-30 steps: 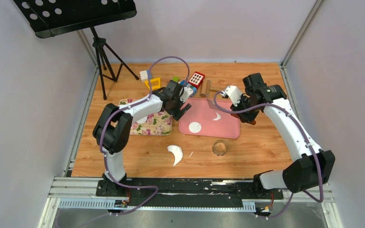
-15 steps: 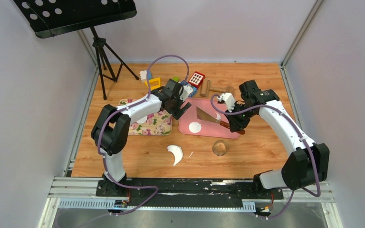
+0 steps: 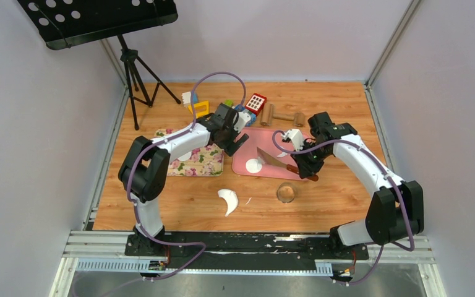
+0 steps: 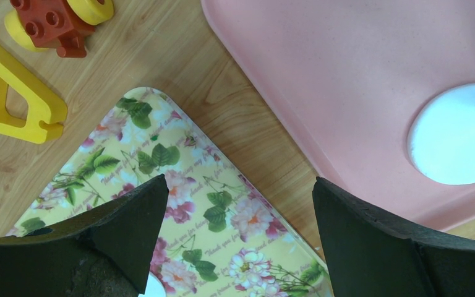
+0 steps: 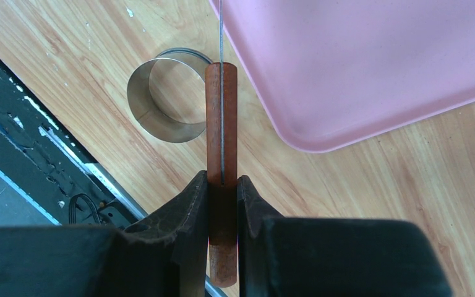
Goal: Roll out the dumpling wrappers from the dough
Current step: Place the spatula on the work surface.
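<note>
One round white dumpling wrapper lies on the near left of the pink mat. A crescent scrap of dough rests on the wooden table in front of the mat. My right gripper is shut on the brown wooden handle of a metal-bladed scraper. Its blade reaches left over the mat, close beside the wrapper. My left gripper hangs open and empty over the gap between the floral tray and the mat.
A small metal ring stands on the table just in front of the mat. A wooden rolling pin and toy bricks lie behind the mat. A yellow toy piece sits by the tray. A tripod stands far left.
My right arm has swung left and nearer with the scraper, bringing the blade from the mat's right edge over the mat beside the wrapper. The left arm has stayed put.
</note>
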{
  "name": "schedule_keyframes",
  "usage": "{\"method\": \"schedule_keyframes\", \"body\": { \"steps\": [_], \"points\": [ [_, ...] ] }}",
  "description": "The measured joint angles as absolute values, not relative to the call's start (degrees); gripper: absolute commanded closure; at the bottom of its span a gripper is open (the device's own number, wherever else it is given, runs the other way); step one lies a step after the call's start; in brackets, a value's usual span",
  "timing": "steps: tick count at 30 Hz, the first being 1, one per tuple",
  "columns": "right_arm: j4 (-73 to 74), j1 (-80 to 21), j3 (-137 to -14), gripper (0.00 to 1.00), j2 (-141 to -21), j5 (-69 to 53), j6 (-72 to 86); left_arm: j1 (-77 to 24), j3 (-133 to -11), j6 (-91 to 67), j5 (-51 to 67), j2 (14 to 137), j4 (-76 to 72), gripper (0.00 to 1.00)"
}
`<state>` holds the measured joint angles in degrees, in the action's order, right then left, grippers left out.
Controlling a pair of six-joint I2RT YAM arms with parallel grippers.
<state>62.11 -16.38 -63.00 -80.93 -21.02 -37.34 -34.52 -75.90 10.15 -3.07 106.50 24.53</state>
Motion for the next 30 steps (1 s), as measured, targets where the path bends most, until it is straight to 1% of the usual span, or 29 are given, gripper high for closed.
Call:
{"method": "schedule_keyframes", "body": {
  "steps": [11,22,30],
  "points": [
    [60.3,-16.4,-62.6,1.00,-81.0,-18.6,-37.3,-34.5,-75.7,10.2,-3.1,106.5,24.4,0.06],
    [60.8,-16.5,-62.6,1.00,-81.1,-20.5,-37.4,-34.5,-75.7,10.2,-3.1,106.5,24.4,0.06],
    [60.6,-16.5,-62.6,1.00,-81.6,-19.0,-37.2,-34.5,-75.7,10.2,-3.1,106.5,24.4,0.06]
  ]
}}
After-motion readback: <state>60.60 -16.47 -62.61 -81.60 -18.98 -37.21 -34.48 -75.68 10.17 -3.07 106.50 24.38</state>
